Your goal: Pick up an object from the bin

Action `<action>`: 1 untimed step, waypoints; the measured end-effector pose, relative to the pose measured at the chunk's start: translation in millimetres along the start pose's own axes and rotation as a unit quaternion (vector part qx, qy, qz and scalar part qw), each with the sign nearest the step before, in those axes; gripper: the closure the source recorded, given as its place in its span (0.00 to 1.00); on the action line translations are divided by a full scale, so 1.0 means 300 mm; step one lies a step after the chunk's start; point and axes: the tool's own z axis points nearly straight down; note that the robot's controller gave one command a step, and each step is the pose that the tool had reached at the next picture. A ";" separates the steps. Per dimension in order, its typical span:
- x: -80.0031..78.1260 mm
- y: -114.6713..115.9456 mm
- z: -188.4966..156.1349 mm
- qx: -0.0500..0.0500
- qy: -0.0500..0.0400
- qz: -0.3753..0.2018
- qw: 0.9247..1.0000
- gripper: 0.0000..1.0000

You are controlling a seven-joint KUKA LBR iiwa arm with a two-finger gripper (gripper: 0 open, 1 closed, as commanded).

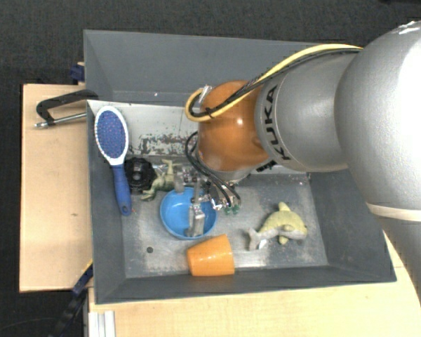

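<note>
My gripper [196, 220] reaches down under the orange cover into a blue bowl [177, 216] near the middle of the bin floor. One metal finger shows inside the bowl's right half. Just in front of the bowl an orange cup [211, 255] lies on its side. A small green and black toy figure [149, 176] lies to the upper left of the bowl.
A blue and white hairbrush [114, 149] lies along the left wall, its handle pointing toward the front. A yellow toy dolphin [281, 227] rests on the floor to the right. The arm and its orange cover hang over the bin's middle and right.
</note>
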 end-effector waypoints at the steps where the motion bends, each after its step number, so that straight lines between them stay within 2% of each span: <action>1: 0.031 0.027 0.044 0.000 -0.001 0.075 0.997 0.00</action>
